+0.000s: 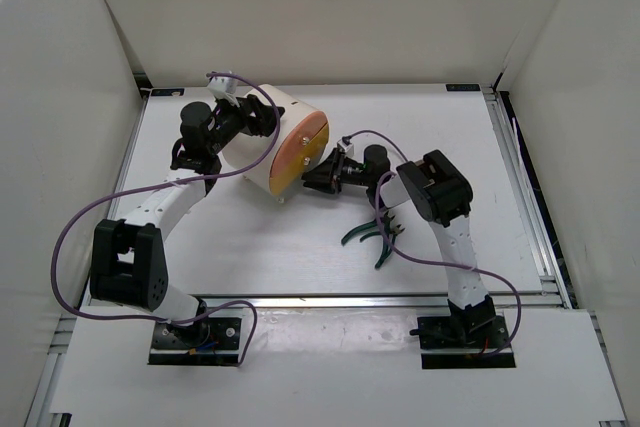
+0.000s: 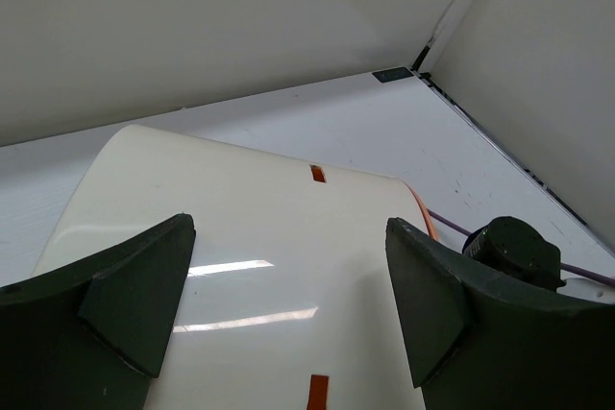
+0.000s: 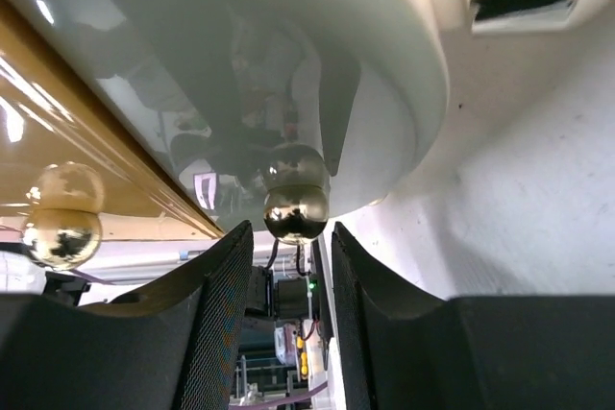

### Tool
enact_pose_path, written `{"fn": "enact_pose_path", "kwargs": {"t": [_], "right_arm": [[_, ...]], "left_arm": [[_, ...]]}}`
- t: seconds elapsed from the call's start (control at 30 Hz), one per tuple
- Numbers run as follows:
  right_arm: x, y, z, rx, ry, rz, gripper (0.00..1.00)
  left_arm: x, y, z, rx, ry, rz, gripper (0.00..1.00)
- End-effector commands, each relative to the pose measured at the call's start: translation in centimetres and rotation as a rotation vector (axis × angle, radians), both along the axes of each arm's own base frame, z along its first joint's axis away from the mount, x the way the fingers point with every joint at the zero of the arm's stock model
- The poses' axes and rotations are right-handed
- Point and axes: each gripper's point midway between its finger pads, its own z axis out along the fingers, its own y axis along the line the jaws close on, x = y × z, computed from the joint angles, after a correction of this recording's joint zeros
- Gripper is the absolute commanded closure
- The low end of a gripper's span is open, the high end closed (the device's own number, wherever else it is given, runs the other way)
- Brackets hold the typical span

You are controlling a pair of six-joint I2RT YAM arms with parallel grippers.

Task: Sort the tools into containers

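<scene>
the dark-green-handled tools point(image 1: 368, 234) lay in a loose cluster on the white table point(image 1: 300, 267), outside any drawer. they were just beside the right arm's forearm and a little to the near right of the drum cabinet point(image 1: 292, 112). the cabinet sat left of the table's middle, its flat peach face point(image 1: 296, 159) turned toward the right arm. on that face a yellow drawer front point(image 3: 173, 55) carried a small brass knob point(image 3: 296, 210). a second brass knob point(image 3: 60, 235) showed further left in the right wrist view, mirrored in the glossy surface above it.

the right gripper point(image 3: 291, 234) sat at the face with its jaws set narrow, one finger on each side of the first knob. the finger on the right of that view point(image 3: 375, 314) looked to be against the knob, while a sliver of gap seemed to show on the other side. whether the knob was actually pinched could not be told.

the left gripper point(image 2: 288, 304) stood wide, its two dark fingers point(image 2: 135, 304) spread over the drum's curved cream wall on the side away from the face. it held nothing, and whether the tips touched the wall could not be told. small orange marks point(image 2: 317, 174) dotted that wall. a purple cable point(image 1: 58, 265) looped out from the left arm, and plain white walls point(image 1: 330, 7) closed in the table.
</scene>
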Motion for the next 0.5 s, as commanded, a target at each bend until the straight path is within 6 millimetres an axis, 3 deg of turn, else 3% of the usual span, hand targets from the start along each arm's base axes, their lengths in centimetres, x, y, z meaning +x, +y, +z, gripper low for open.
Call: {"fn": "enact_pose_path", "kwargs": {"t": [0.0,0.3,0.47], "right_arm": [[1.2,0.1,0.9,0.025,-0.069,-0.003,0.57],[2.1,0.7,1.4,0.043,-0.077,0.004,0.59],[2.3,0.6,1.4,0.054,-0.066,-0.001,0.66]], "left_arm": [[-3.5,0.7,-13.5,0.077,0.486,0.011,0.08],[-3.6,0.7,-13.6,0.077,0.489,0.010,0.08],[-3.7,0.7,-13.9,0.078,0.494,0.008,0.08]]}}
